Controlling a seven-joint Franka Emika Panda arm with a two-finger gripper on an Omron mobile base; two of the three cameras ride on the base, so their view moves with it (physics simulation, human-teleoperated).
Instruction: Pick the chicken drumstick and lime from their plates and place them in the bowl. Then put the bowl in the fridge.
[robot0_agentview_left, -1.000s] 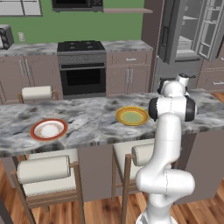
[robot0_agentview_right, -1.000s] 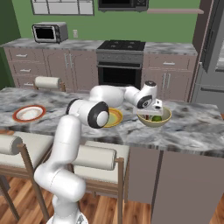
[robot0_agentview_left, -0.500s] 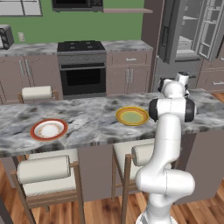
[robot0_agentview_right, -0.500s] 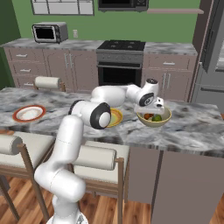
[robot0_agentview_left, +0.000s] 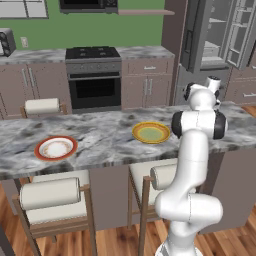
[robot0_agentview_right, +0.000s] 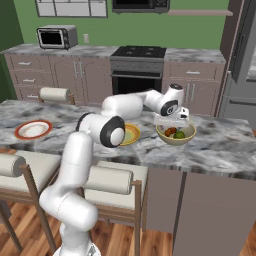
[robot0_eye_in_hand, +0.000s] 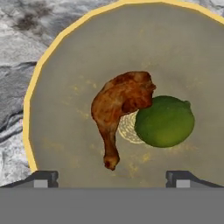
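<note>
Grey marble island counter (robot0_agentview_right: 220, 150) bears the bowl (robot0_agentview_right: 176, 136), gripper (robot0_agentview_right: 175, 119) spread wide above it

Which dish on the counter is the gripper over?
The bowl, deep and holding the drumstick and lime. The open gripper hangs above it; the yellow plate and red-rimmed plate lie flat and bare.

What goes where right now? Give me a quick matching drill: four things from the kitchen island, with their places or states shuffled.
Things:
1. lime
2. gripper
3. red-rimmed plate
4. yellow plate

States:
A. bare, at the counter's left end
B. open, above the bowl
C. in the bowl beside the drumstick
D. bare, near the arm

Pairs: 1-C, 2-B, 3-A, 4-D
</note>
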